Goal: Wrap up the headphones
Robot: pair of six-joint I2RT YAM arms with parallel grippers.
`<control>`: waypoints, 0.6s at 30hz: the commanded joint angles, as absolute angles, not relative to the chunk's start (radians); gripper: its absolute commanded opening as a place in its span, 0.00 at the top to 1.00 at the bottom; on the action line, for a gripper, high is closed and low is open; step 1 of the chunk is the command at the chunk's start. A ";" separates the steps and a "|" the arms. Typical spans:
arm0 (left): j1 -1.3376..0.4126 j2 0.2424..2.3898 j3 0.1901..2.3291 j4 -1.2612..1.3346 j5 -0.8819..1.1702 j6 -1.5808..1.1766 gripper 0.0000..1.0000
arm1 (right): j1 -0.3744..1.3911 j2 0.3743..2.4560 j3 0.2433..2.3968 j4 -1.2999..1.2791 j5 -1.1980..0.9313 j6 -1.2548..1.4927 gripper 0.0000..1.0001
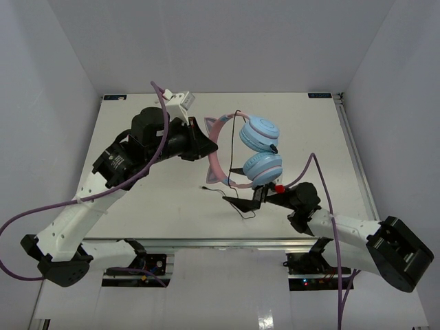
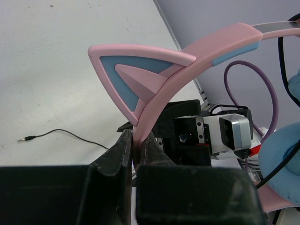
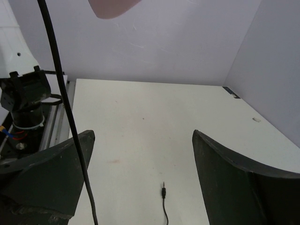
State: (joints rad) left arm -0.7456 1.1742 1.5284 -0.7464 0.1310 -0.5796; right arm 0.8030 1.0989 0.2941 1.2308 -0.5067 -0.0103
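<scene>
Left jaws are clamped tight on the pink headband (image 2: 187, 65), right beside the cat ear (image 2: 136, 70), and they hold the headphones (image 1: 260, 148) up off the surface (image 1: 151, 199), about the middle of it. The two blue ear cups (image 1: 261, 134) hang to the right of the grip, one farther and one nearer.

Right jaws are spread wide with nothing between them, just near of the closer cup. From that wrist, the black cord (image 3: 61, 84) drops down past the left-hand finger (image 3: 51, 173), in front of it, not inside the gap.

So I'd call this early in the winding: the cord (image 1: 234, 148) runs down across the band, then loose slack trails onto the surface (image 1: 242, 208). The plug (image 3: 163, 191) lies flat ahead of the open jaws.

Next, I reckon, the right jaws need to shift left so the cord sits between the fingers, pinch it, then carry it round the cups while the left holds firm.

Watch the thick purple cable (image 1: 311, 168) arching up just right of the near cup; it could foul a wide loop. The arms are close together too, and that trailing tail may drag or snag.
</scene>
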 commanded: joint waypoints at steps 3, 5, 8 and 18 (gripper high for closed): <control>-0.744 1.119 1.528 -0.647 0.088 -0.617 1.00 | 0.878 1.202 0.365 1.453 -0.441 0.012 0.20; -0.745 1.115 1.525 -0.639 0.098 -0.626 1.00 | 0.886 1.234 0.365 1.472 -0.409 0.010 0.30; -0.746 1.108 1.523 -0.631 0.104 -0.637 1.00 | 0.891 1.278 0.352 1.516 -0.350 0.018 0.52; -0.745 1.018 1.429 -0.560 0.253 -0.727 1.00 | 0.891 1.406 0.328 1.690 -0.055 0.012 0.90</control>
State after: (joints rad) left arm -0.7452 1.1060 1.4580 -0.6664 0.1465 -0.6490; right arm 0.8860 1.3727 0.3292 1.2866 -0.2509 0.0269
